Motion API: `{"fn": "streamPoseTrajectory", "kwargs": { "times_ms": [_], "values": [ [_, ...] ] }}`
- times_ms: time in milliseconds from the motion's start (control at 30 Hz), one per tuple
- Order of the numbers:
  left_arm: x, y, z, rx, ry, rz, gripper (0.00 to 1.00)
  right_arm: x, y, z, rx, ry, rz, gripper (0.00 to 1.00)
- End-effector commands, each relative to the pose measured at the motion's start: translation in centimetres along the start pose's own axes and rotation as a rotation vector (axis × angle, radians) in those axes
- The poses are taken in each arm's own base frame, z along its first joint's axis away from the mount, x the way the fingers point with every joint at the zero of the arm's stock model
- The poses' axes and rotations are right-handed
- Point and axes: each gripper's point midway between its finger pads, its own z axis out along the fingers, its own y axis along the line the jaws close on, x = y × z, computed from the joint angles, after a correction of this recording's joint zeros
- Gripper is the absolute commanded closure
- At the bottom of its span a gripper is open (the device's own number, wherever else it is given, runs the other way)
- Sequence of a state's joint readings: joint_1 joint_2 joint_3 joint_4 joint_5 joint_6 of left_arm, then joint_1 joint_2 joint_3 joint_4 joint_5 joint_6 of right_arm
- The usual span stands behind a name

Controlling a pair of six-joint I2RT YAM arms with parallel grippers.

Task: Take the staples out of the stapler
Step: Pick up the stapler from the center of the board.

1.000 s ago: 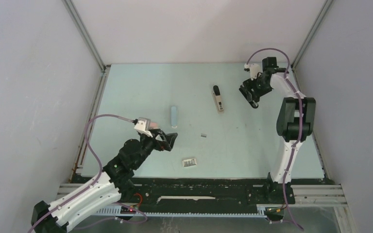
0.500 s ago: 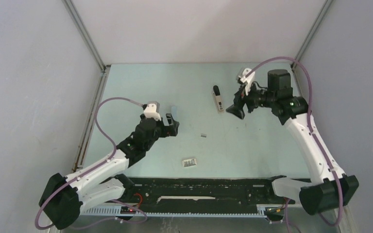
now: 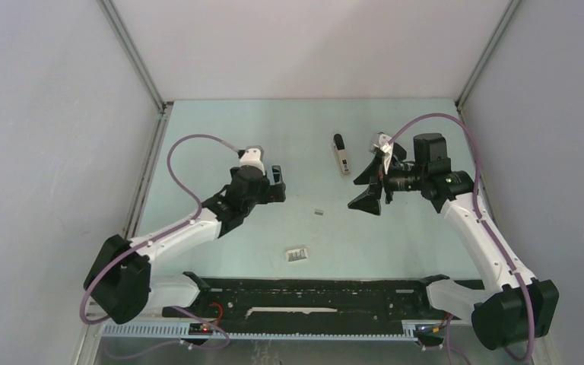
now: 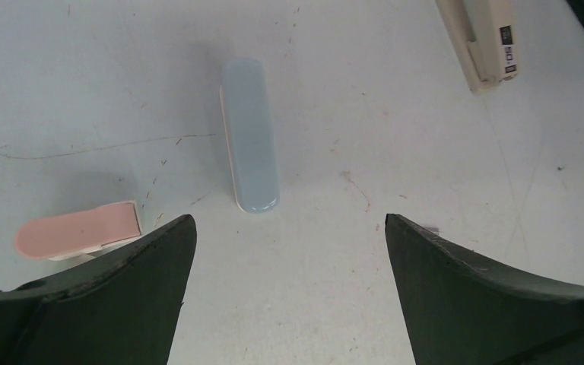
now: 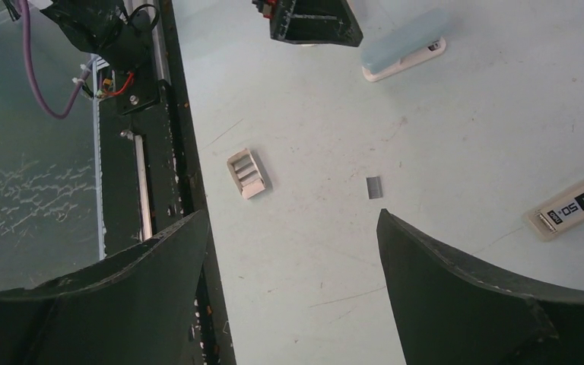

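Left end effector [image 3: 270, 186] is released, jaws wide, nothing held. Right end effector [image 3: 366, 188] is the same, spread wide and empty. Both hover above the table [image 3: 395, 251].

Blue stapler [image 4: 249, 137] lies flat and closed. In the left wrist view it sits ahead of the open jaws, slightly toward the left one, not touched. It is probably the one to unload. It looks like a rigid plastic shell, likely light, and smooth enough to skate if pushed. Best hold is across the narrow long sides near the middle, with the other arm lifting the top.

Beige stapler [image 3: 341, 156] lies further back, near the right end effector and off to its side, apart from it. It looks like the same kind of stiff, light body.

Pink block [image 4: 76, 232] is just beside the left jaw tip. Cannot tell if they touch.

Small whitish open tray, which has a few compartments side by side, lies near the front edge of the table. It is ahead of the right jaws, toward the left one, well apart.

Staple strip [image 5: 374, 187] lies loose between the two arms, ahead of the right jaws, apart. It is tiny, very light and thin, likely to snap apart, and it lies flat, so it is hard to pinch. Grip it by fingertip across its short width.
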State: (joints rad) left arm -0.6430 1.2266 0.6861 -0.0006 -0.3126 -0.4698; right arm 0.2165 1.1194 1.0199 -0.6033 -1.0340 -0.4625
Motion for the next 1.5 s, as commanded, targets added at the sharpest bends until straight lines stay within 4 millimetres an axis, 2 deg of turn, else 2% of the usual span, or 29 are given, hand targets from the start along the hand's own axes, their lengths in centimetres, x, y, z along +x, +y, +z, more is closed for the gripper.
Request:
{"fn": "streamPoseTrajectory", "kwargs": {
  "times_ms": [0,167,333,533,700,1000,1133,1233,1267,1467],
  "values": [
    [-2.1,-0.1,1.1,-0.042,-0.017,0.013,0.00,-1.3,0.2,-0.4,-0.011,-0.043,-0.028,0.09],
    [-2.0,0.6,2.5,-0.116,0.021,0.041,0.02,-1.3,-0.4,-0.7,0.016,-0.043,-0.025,0.09],
    [-1.8,1.1,4.5,-0.195,0.108,0.076,0.18,-1.3,-0.3,-0.7,0.011,-0.043,-0.019,0.09],
    [-0.7,1.9,7.3,-0.248,0.202,0.094,0.26,-1.4,-0.2,-0.7,0.010,-0.046,-0.022,0.09],
    [0.2,1.9,8.9,-0.225,0.253,0.070,0.42,-1.4,-0.2,-0.7,0.006,-0.045,-0.023,0.09],
    [1.1,2.1,10.6,-0.231,0.292,0.072,0.49,-1.3,-0.1,-0.6,-0.003,-0.044,-0.022,0.09],
    [1.1,2.0,10.7,-0.226,0.298,0.073,0.70,-1.3,-0.1,-0.6,-0.003,-0.044,-0.021,0.09],
    [0.7,2.0,10.2,-0.224,0.286,0.076,0.95,-1.2,-0.1,-0.7,-0.004,-0.044,-0.019,0.09],
    [0.5,2.1,9.8,-0.224,0.277,0.082,0.99,-1.2,-0.1,-0.6,-0.005,-0.044,-0.017,0.09],
    [-2.3,1.6,6.4,-0.135,0.139,0.115,1.00,-1.1,0.0,-0.6,-0.032,-0.056,0.010,0.09]
  ]
}}
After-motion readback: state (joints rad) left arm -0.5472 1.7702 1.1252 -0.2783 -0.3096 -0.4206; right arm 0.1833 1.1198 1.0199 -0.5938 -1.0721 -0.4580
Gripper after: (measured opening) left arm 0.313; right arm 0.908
